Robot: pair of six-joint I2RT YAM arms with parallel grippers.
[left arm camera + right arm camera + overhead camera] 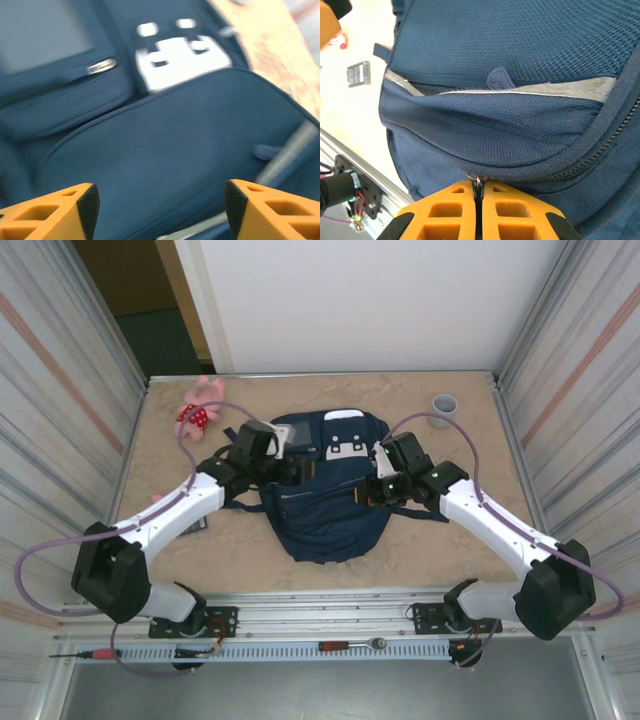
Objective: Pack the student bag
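While your two arms bent over the counter (400, 560), the one student bag (325, 515) lay flat at its middle, white patch toward the far wall. What it held could not be seen; one pocket mouth gaped slightly, showing grey lining. Your left end effector (160, 200) hung just above the navy fabric, orange fingers (55, 212) apart, nothing between them. Your right end effector (479, 195) was pinched together on the small metal zipper pull (478, 179) at the bag's seam. One grey cup (444, 403) stood far right, its contents unreadable. One pink plush toy (200, 408) lay far left. One dark flat item (358, 74) lay beside the bag.
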